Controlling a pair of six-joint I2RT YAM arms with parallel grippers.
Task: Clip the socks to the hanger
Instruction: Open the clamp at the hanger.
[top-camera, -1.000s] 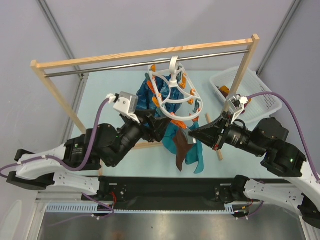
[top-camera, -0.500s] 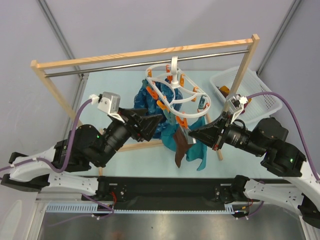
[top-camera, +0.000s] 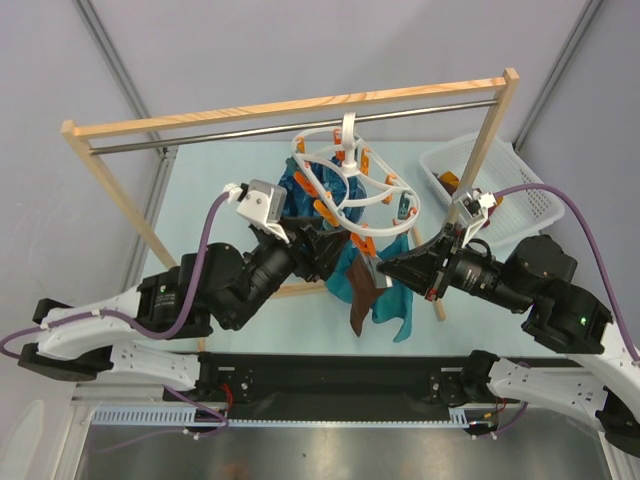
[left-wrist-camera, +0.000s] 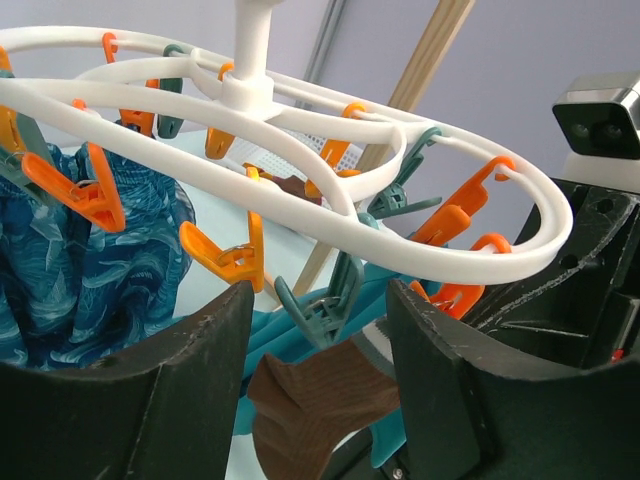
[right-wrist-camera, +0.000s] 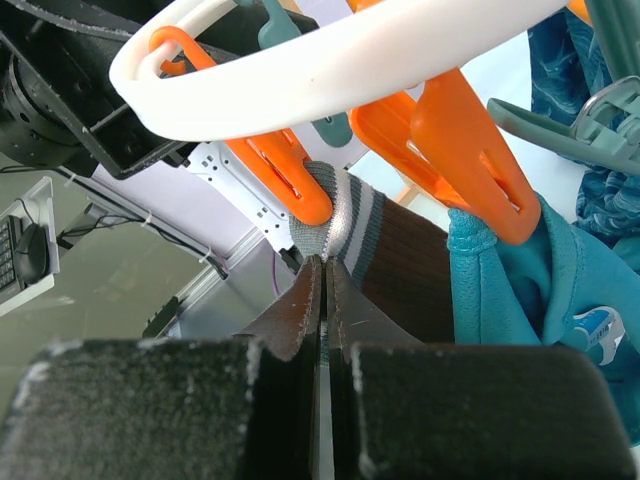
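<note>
Brown sock (top-camera: 357, 300) is hanging at frame centre beneath the hanger (top-camera: 347, 158), with an orange clip (right-wrist-camera: 285, 170) sitting at its cuff. Right gripper (top-camera: 383, 268) is pinching that cuff, fingers fully together. Left gripper (top-camera: 323, 248) is standing partly open and holding nothing.

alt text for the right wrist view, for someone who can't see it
A dark brown sock with a grey striped cuff hangs from an orange clip on the white hanger, just above the shut right gripper. Beside it, a second orange clip holds teal fabric.
</note>
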